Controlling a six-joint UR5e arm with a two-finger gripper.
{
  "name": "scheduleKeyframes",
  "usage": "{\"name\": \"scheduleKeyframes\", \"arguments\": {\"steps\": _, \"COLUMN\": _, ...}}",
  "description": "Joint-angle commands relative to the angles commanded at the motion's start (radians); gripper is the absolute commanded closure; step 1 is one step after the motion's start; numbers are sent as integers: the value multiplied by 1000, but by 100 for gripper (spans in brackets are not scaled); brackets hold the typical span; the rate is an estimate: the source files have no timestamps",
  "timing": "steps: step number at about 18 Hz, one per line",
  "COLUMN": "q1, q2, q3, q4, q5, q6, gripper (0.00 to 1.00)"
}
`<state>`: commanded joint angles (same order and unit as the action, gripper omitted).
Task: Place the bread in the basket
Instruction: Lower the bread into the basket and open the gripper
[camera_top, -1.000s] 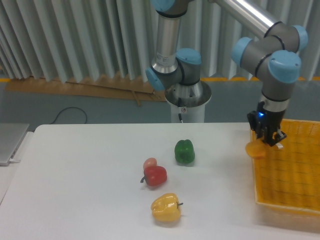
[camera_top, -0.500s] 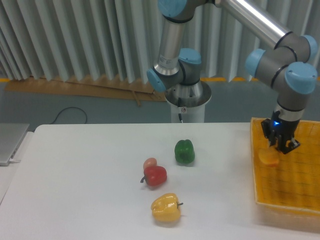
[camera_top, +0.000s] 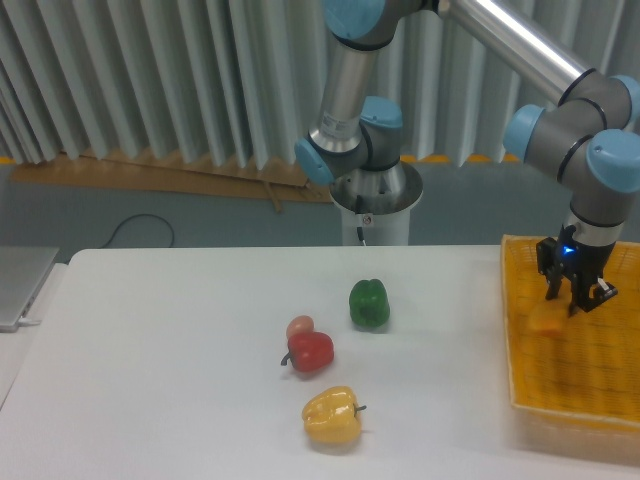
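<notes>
Compared with half a second ago, the black two-finger gripper (camera_top: 577, 300) has moved further right and now hangs over the large rectangular yellow-orange woven plastic basket (camera_top: 580, 385) rather than at its left rim, and the smooth orange-yellow bread loaf (camera_top: 547, 319) has travelled with it, deeper over the mesh floor. Only a short rounded end of the loaf shows, just left of and below the fingers; the jaws are spread apart and have let the loaf go. The other pieces have not shifted: a green bell pepper (camera_top: 369, 303), a red bell pepper (camera_top: 311, 352) touching a small orange-pink ball (camera_top: 300, 327), and a yellow bell pepper (camera_top: 332, 416) sit mid-table. The table (camera_top: 150, 380) is plain white, with the arm's grey base (camera_top: 375, 190) behind it and a wall of grey vertical slats (camera_top: 140, 80).
</notes>
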<state>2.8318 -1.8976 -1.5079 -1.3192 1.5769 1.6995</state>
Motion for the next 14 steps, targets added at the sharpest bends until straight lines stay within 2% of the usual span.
{"name": "scheduleKeyframes", "arguments": {"steps": 4, "q1": -26, "q2": 20, "q3": -2, "q4": -2, "q5": -8, "q6": 22, "gripper": 0}}
{"name": "scheduleKeyframes", "arguments": {"steps": 7, "q1": -40, "q2": 34, "q3": 0, "q4": 0, "q5": -57, "q6": 23, "gripper": 0}}
{"name": "scheduleKeyframes", "arguments": {"steps": 14, "q1": -126, "q2": 81, "q3": -8, "q4": -6, "q5": -69, "q6": 22, "gripper": 0}}
